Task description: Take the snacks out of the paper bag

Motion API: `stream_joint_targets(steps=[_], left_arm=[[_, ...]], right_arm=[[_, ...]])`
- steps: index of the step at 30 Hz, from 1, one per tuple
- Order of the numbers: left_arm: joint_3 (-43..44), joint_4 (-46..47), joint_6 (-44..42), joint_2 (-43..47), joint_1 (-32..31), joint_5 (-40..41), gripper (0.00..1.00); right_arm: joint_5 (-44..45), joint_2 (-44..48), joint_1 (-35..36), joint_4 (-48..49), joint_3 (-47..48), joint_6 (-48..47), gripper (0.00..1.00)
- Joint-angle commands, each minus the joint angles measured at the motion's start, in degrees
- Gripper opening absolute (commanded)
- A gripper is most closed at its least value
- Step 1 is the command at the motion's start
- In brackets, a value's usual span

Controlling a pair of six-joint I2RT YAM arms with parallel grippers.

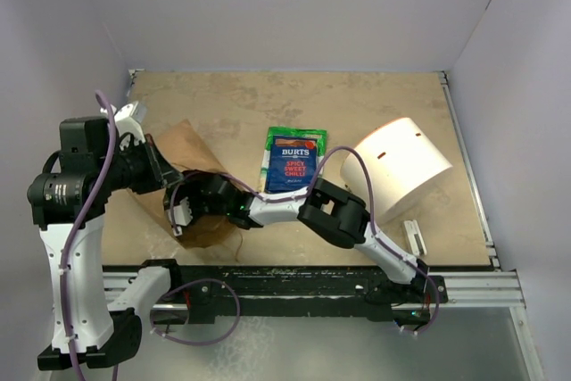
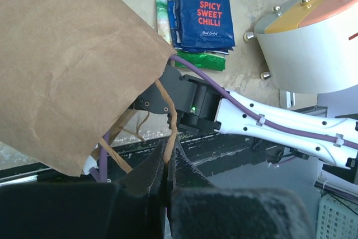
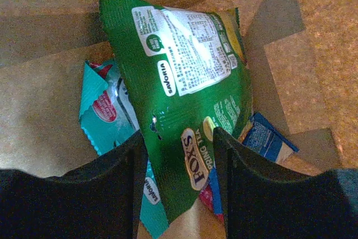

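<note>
The brown paper bag [image 1: 183,153] lies at the left, its mouth toward the near edge. My left gripper [image 2: 166,149] is shut on its twisted handle [image 2: 171,113] and holds the mouth up; it shows in the top view [image 1: 165,178] too. My right gripper [image 3: 178,135] is inside the bag [image 3: 50,110], its jaws open on either side of a green Fox's packet [image 3: 184,76]. A teal packet [image 3: 103,113] and a blue and red packet [image 3: 265,138] lie under it. A dark blue Burts packet [image 1: 293,162] rests on a green packet [image 1: 308,136] on the table.
A white cylinder [image 1: 401,167] lies on its side at the right, close to my right forearm [image 1: 335,211]. The dark rail [image 1: 312,287] runs along the near edge. Walls enclose the table on three sides.
</note>
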State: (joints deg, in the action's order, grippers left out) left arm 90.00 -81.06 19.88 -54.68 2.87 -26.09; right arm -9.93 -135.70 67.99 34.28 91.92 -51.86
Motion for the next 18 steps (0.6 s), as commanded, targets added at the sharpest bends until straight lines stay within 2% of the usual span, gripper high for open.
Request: stream_joint_targets(steps=[1,7,12,14,15,17,18], left_arm=[[2.9,-0.9,-1.1,1.7,-0.1,-1.7,0.0],[3.0,-1.4,-1.4,1.9,-0.1,-2.7,0.0],[2.6,-1.6,-1.0,2.5,-0.1,-2.5,0.0],[2.8,-1.8,-0.7,2.6,-0.1,-2.1,0.0],[2.9,-1.9,-0.5,2.6,-0.1,-1.7,0.0],[3.0,-2.4,-0.2,2.5,-0.1,-0.3,0.0],[2.9,-2.8,0.2,2.5,-0.1,0.9,0.0]], right_arm=[[0.8,-2.1,0.2,1.6,4.1,-1.2,0.53],[2.3,-6.0,0.2,1.3,7.9,-2.3,0.63],[2.6,-8.7,0.1,0.1,12.8,-1.1,0.59],[1.6,-9.0,0.1,-0.4,13.9,-0.4,0.53],[1.3,-8.7,0.1,-0.8,14.1,-0.1,0.42],[1.1,-7.6,0.1,0.1,13.2,0.6,0.27],[1.1,-6.9,0.1,0.9,12.3,1.2,0.23]])
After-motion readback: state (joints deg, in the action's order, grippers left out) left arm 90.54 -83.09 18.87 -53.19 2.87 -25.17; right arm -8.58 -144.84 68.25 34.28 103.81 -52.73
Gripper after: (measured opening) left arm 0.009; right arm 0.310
